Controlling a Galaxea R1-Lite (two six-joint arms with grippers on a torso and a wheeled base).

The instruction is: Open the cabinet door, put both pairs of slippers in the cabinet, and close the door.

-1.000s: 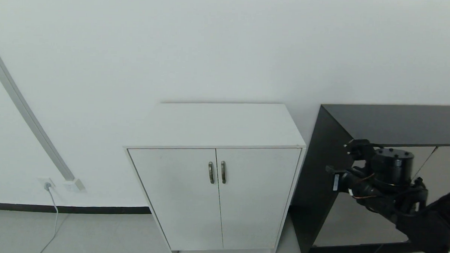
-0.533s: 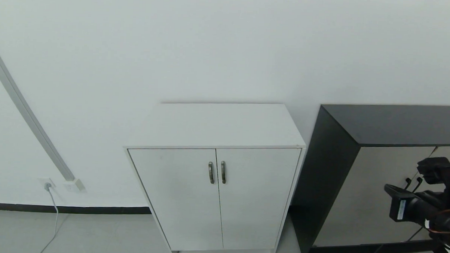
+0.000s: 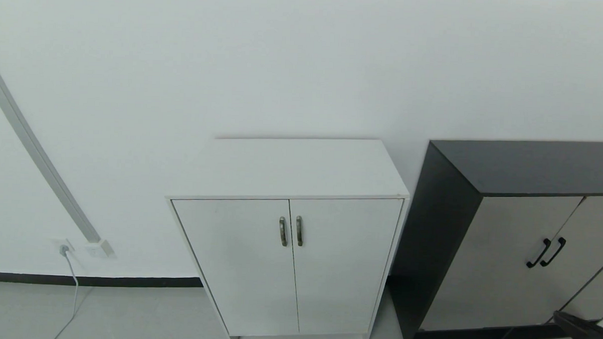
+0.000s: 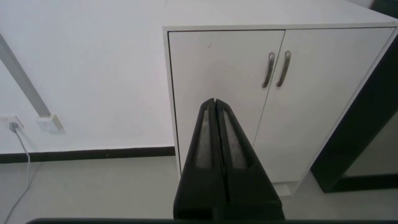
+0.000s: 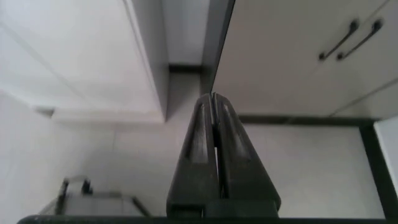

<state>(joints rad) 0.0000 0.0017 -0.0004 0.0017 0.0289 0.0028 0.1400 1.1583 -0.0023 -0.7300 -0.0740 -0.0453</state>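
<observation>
Two doors of the white wooden cabinet (image 3: 286, 249) are both closed, and their two grey metal handles (image 3: 290, 231) stand side by side at the middle seam. This cabinet stands on the floor against the white wall, just beside a black cabinet with beige doors (image 3: 499, 256) on its right. The left gripper (image 4: 215, 102) has its fingers pressed together and points toward the white cabinet's left door, apart from it. The right gripper (image 5: 214, 96) also has its fingers pressed together and points toward the foot of the black cabinet. A white wall socket with a grey cable (image 3: 64, 249) is farther left.
</observation>
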